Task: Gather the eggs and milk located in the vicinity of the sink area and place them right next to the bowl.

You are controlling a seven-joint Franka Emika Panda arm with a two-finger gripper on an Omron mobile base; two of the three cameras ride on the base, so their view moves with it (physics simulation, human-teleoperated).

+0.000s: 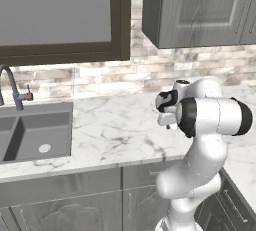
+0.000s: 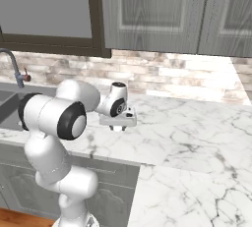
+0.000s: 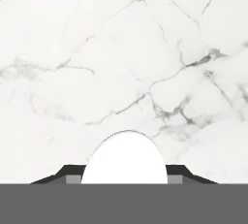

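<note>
Hand view looks straight down the pincer (image 3: 124,178) at white marbled bench (image 3: 97,48). There's a pale, egg-shaped thing wedged between the two dark fingertips (image 3: 72,175). That's the egg (image 3: 124,160), though it renders plain white here. Both tips sit right against its sides, so I'd call the pincer clamped on the egg.

The rounded end points away from the hand toward the bench. So the long axis runs along the pincer's own direction, not across it. The lower part is cut off at the bottom edge, so I can't tell how far it reaches back.

From the right base view, the pincer (image 2: 117,127) points down over the bench (image 2: 197,137), a bit in front of the brick backsplash (image 2: 162,81). A small pale blob shows just under it, apparently clear of the surface. It's too small to make out more.

Left base view has the sink (image 1: 35,135) well off to the left of the arm (image 1: 210,117). Its curved faucet (image 1: 10,82) stands at the back.
</note>
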